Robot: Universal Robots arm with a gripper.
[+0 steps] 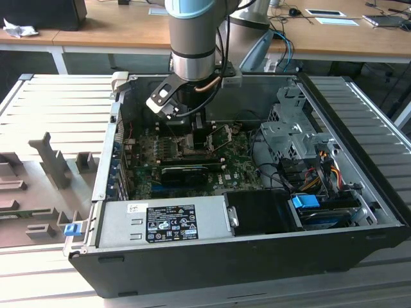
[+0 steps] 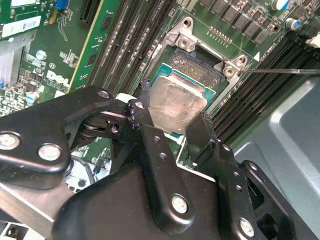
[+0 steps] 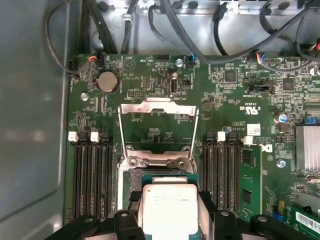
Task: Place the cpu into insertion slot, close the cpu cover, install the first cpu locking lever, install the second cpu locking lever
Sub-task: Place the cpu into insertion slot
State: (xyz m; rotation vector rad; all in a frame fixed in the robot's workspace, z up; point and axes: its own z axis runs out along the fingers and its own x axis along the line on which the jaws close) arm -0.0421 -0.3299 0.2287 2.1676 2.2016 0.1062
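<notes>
My gripper (image 2: 172, 114) is shut on the cpu (image 2: 176, 102), a flat square chip with a silver face, one black finger (image 2: 141, 107) on each side. The chip hangs over the insertion slot (image 2: 200, 65), the dark socket with a metal rim on the green motherboard; I cannot tell whether they touch. In the first wrist view the cpu (image 3: 170, 200) sits between the fingers, and the cpu cover (image 3: 157, 107), a thin silver frame, lies swung open beyond the slot. A thin metal lever (image 2: 280, 71) sticks out beside the socket. In the exterior view the gripper (image 1: 191, 131) reaches down into the open computer case.
Black memory slots (image 3: 92, 175) flank the socket on both sides. A long black graphics card (image 1: 192, 170), the grey power supply (image 1: 164, 221) and a metal drive cage (image 1: 289, 135) stand inside the case (image 1: 359, 160). Cables (image 3: 200, 30) run along the board's far edge.
</notes>
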